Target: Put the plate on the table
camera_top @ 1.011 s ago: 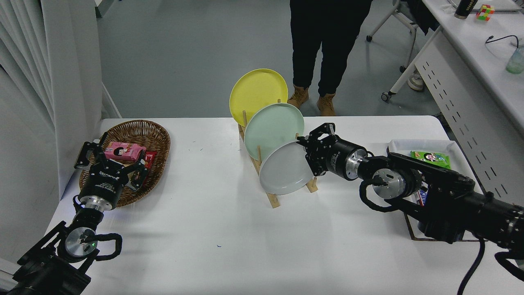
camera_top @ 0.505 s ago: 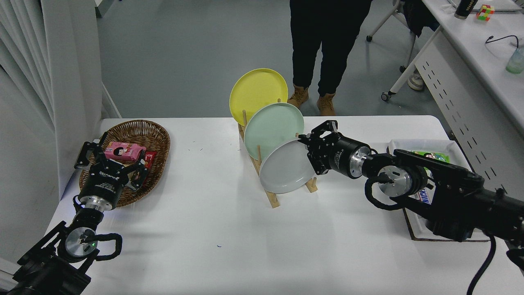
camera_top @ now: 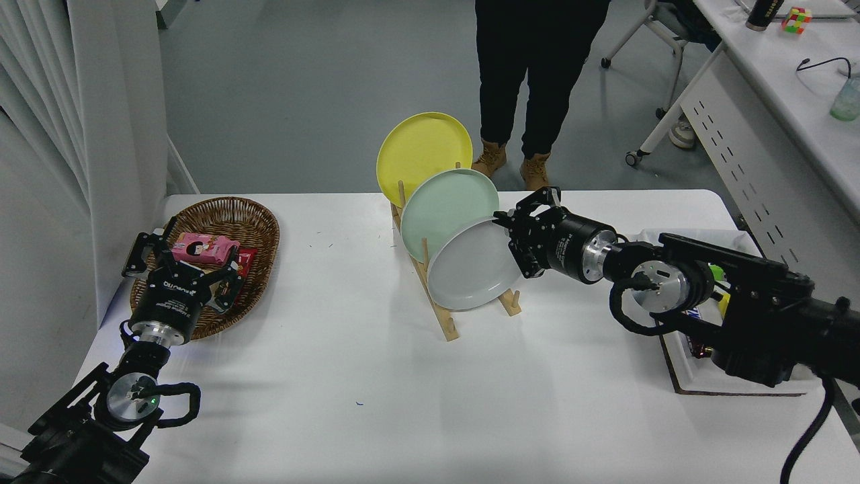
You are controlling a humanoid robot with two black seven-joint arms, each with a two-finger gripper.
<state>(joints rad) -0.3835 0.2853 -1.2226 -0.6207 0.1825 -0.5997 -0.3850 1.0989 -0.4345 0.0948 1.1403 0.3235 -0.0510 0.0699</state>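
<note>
The light grey plate (camera_top: 470,269) stands on edge at the front of the wooden rack (camera_top: 447,323), lifted a little from its slot. My right gripper (camera_top: 512,235) is shut on the plate's right rim. Behind it in the rack stand a mint-green plate (camera_top: 447,208) and a yellow plate (camera_top: 420,151). The white table (camera_top: 376,376) lies below. My left gripper (camera_top: 181,259) is parked open at the lower left, over the basket.
A wicker basket (camera_top: 259,228) with a pink snack pack (camera_top: 201,247) sits at the left. A white tray (camera_top: 672,235) of snacks lies under my right arm. A person's legs (camera_top: 531,81) stand beyond the table's far edge.
My right gripper has risen and moved slightly back with the grey plate, lifting the plate upward in the rack. The left arm has not moved.
</note>
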